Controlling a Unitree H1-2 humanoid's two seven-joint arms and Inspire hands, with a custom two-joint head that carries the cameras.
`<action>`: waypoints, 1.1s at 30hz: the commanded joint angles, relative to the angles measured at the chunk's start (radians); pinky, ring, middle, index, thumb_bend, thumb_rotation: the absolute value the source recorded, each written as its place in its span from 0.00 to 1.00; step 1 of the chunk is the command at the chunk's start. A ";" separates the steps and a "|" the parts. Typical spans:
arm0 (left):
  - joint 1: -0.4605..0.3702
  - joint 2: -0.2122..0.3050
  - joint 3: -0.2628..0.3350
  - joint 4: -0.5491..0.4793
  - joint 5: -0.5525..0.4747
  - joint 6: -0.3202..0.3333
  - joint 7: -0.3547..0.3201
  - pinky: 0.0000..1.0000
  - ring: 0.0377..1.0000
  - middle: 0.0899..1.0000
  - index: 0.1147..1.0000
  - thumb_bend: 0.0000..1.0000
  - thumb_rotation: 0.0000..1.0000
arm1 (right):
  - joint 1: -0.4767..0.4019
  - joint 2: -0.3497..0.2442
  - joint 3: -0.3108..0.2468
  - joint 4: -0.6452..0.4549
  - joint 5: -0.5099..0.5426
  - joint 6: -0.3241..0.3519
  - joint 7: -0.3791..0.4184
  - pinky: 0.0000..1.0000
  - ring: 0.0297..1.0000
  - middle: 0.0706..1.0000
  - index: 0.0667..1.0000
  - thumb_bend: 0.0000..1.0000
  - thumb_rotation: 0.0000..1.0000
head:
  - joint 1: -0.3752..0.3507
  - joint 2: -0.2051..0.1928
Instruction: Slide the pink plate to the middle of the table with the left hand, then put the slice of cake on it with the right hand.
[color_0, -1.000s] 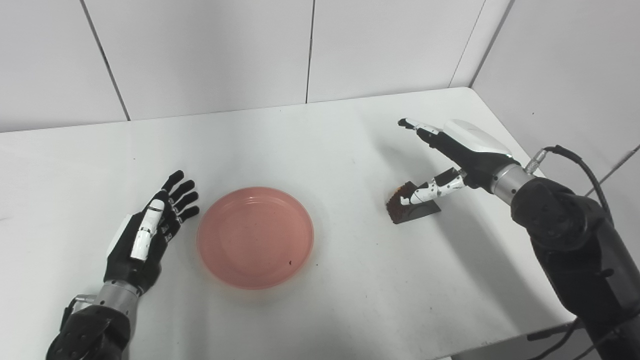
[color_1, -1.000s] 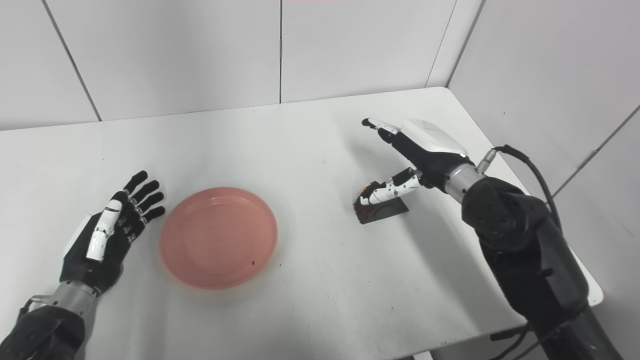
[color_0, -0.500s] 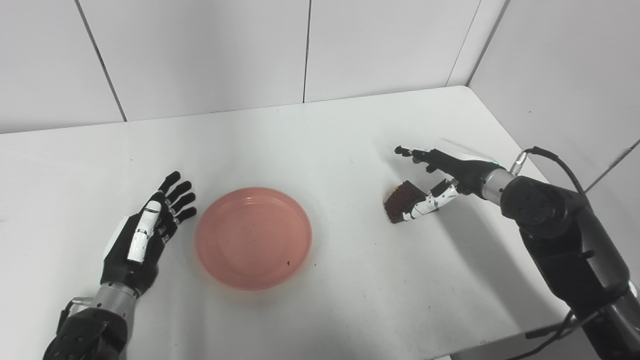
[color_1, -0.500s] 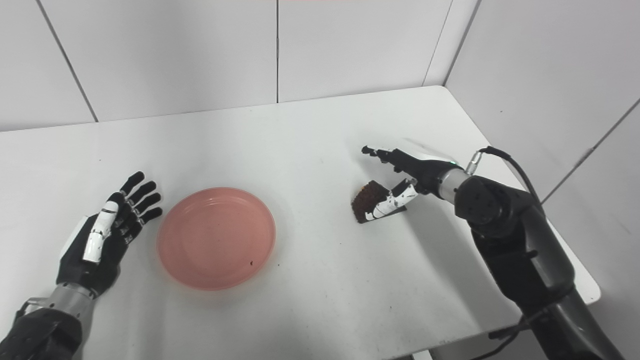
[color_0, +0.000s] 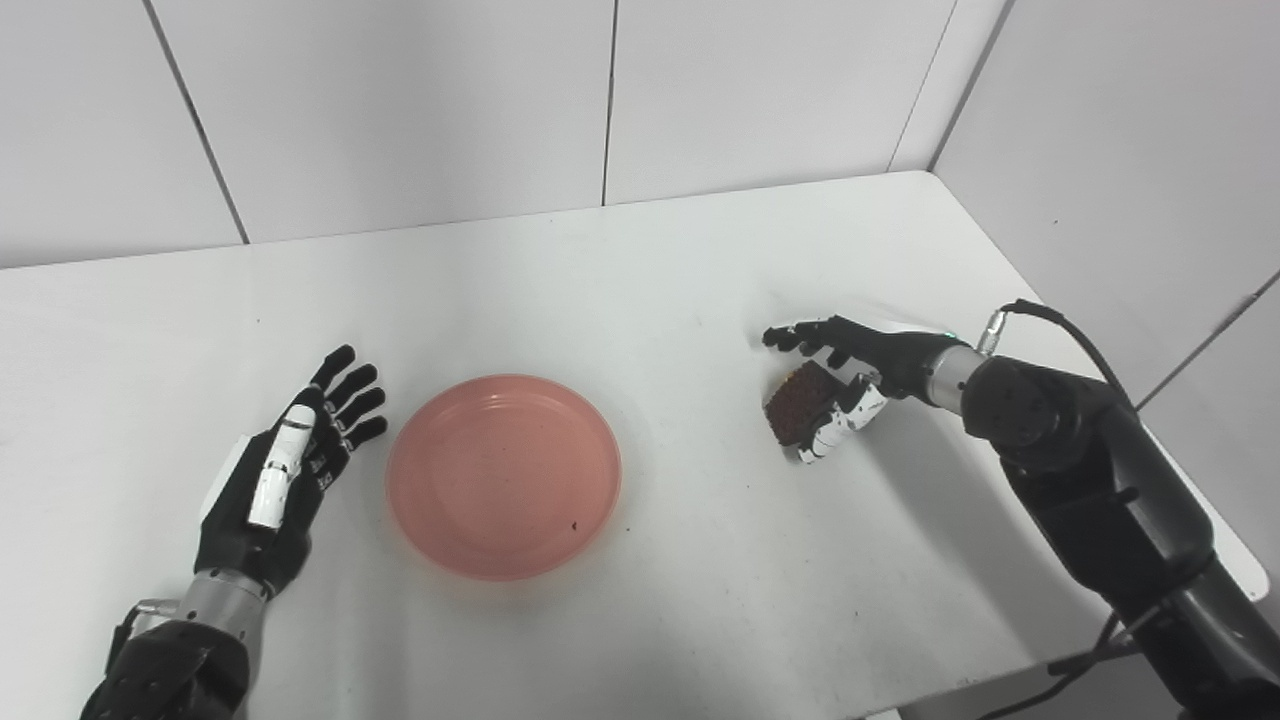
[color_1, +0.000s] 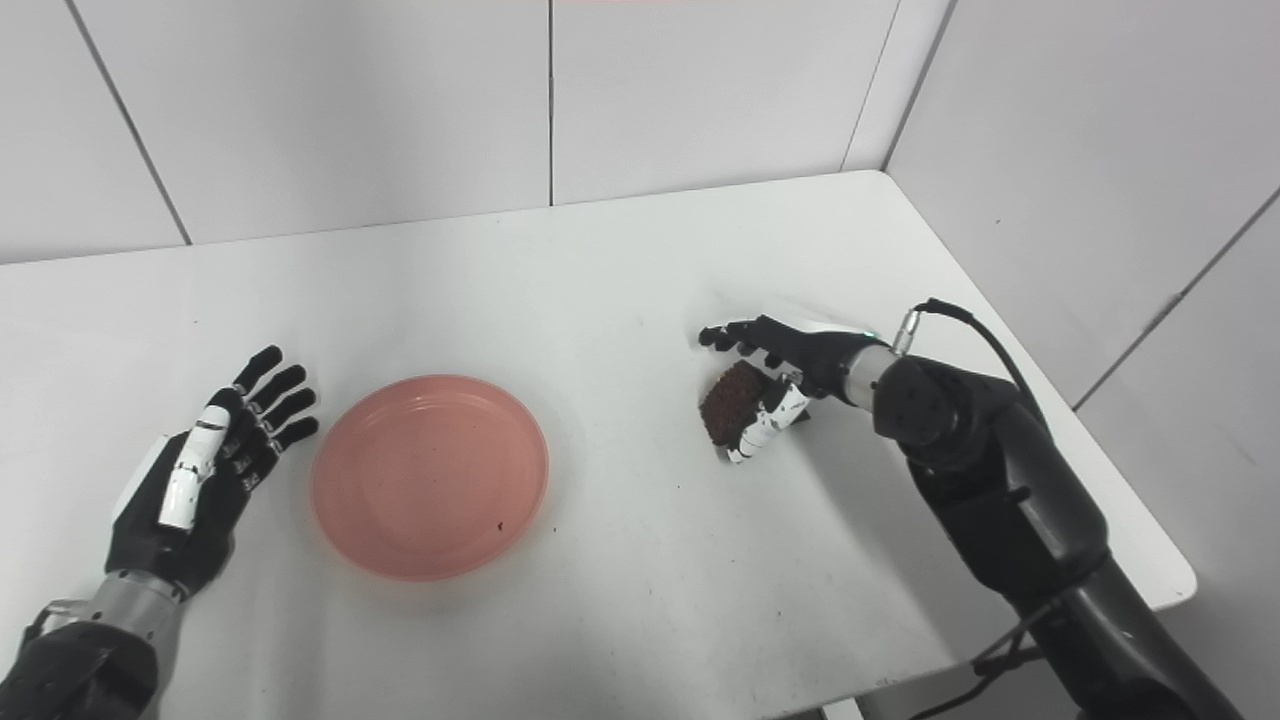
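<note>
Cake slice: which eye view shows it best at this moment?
The left eye view, marginally: the cake slice appears a touch larger there, its dark crumbly face turned to the camera, with the right hand around it, thumb below. The right eye view shows the same slice and the same hold, from slightly further right.

On the table (color_0: 640, 260) the plate (color_0: 504, 476) lies near the middle; the left hand (color_0: 285, 475) rests at its 9 o'clock; the cake slice (color_0: 796, 402) sits at its 3 o'clock, within the right hand (color_0: 845, 380).
</note>
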 joint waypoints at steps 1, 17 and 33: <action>0.038 0.011 -0.003 0.021 0.004 0.056 0.003 0.88 0.91 0.92 0.91 0.43 0.97 | -0.029 -0.018 -0.004 0.005 -0.026 -0.049 -0.081 0.61 0.64 0.66 0.67 0.84 0.00 | 0.003 0.001; 0.038 -0.006 -0.012 0.006 0.011 0.078 0.018 0.88 0.91 0.92 0.91 0.43 0.96 | -0.022 -0.027 -0.050 -0.049 -0.043 -0.202 -0.318 0.41 0.39 0.48 0.47 0.51 0.00 | 0.041 -0.003; 0.019 -0.085 -0.071 0.005 0.075 0.092 0.099 0.88 0.90 0.91 0.90 0.40 0.98 | -0.164 0.115 -0.029 -0.247 -0.035 -0.293 -0.390 0.30 0.39 0.47 0.48 0.49 0.00 | 0.266 -0.005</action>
